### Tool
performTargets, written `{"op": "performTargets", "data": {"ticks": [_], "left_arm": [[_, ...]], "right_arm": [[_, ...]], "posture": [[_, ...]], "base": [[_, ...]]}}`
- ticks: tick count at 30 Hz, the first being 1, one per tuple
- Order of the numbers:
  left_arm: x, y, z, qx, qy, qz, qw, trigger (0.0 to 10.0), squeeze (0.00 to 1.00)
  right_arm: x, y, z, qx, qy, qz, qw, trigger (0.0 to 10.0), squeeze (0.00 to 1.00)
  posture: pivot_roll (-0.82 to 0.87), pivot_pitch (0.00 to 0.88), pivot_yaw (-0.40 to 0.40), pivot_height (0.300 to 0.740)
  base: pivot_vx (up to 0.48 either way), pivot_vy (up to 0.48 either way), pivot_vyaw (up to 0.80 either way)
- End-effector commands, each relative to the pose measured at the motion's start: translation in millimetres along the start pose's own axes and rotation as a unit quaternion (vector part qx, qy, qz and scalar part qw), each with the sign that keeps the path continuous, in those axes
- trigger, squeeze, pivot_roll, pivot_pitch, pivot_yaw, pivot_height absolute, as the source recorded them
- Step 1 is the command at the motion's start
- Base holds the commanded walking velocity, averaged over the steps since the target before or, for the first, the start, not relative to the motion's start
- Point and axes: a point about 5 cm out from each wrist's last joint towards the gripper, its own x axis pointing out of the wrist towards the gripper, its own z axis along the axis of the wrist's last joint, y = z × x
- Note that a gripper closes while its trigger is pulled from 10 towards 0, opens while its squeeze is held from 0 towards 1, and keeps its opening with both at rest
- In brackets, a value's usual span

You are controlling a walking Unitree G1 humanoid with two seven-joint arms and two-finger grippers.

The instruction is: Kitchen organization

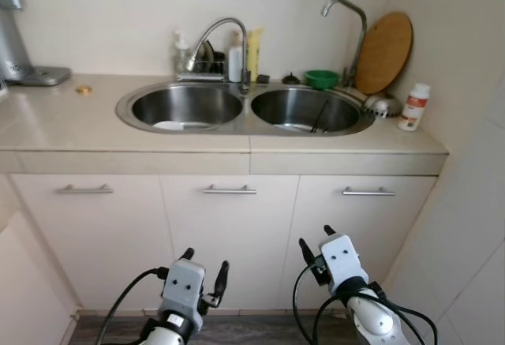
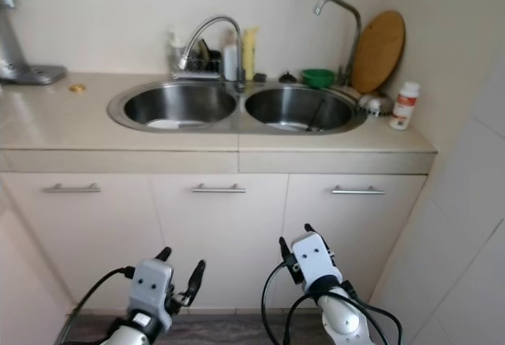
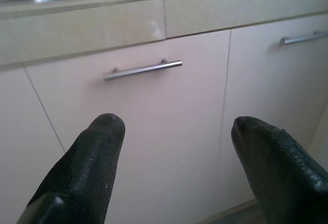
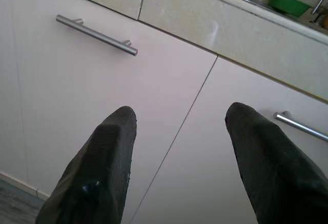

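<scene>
A steel double sink [image 1: 246,116] is set in the beige counter ahead of me. Something white like a plate [image 1: 180,125] lies in its left basin, and a dark utensil [image 1: 319,116] leans in the right one. A green bowl [image 1: 321,79] sits behind the right basin. A round wooden board [image 1: 384,51] leans on the wall. My left gripper [image 1: 206,260] is held low before the cabinet doors, open and holding nothing. My right gripper [image 1: 316,237] is beside it, also open. In the left wrist view the fingers [image 3: 87,167] face the middle door's handle [image 3: 142,69].
A white bottle with a red label [image 1: 413,106] stands at the counter's right end near the wall. Soap bottles and a yellow tube [image 1: 254,51] crowd behind the curved tap [image 1: 221,33]. A small gold disc [image 1: 83,89] and an appliance base [image 1: 39,75] are at the left.
</scene>
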Motion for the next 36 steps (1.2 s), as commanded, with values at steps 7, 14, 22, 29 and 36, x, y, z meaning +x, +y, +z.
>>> {"op": "performTargets", "data": {"ticks": [7,14,22,29,36], "left_arm": [[3.1,9.6,-4.5,-0.013,0.021,0.013,1.0,10.0,0.0],[3.3,9.6,-5.6,-0.005,0.021,0.012,1.0,10.0,0.0],[2.9,10.5,-7.1,-0.012,0.022,0.013,1.0,10.0,0.0],[3.4,10.4,-8.3,-0.008,0.026,0.01,1.0,10.0,0.0],[3.9,9.8,-8.6,-0.006,0.027,0.007,1.0,10.0,0.0]], "right_arm": [[4.7,5.6,-5.4,-0.057,0.031,0.035,0.997,10.0,0.0],[-1.3,2.9,-7.7,-0.079,0.045,0.043,0.995,10.0,0.0],[-6.1,-0.9,-9.2,-0.051,0.042,0.028,0.997,10.0,0.0],[-6.5,-0.5,-11.1,-0.027,0.051,0.027,0.998,10.0,0.0],[-5.2,1.6,-11.7,-0.02,0.053,0.034,0.998,10.0,0.0]], "posture": [[0.13,0.0,-0.061,0.74],[0.12,0.0,-0.062,0.74],[0.09,0.0,-0.049,0.74],[0.08,0.0,-0.036,0.74],[0.09,0.0,-0.038,0.74]], "base": [[0.0,0.0,0.0],[0.0,0.0,0.0],[0.0,0.0,0.0],[0.0,0.249,-0.69],[0.0,0.45,-0.8]]}}
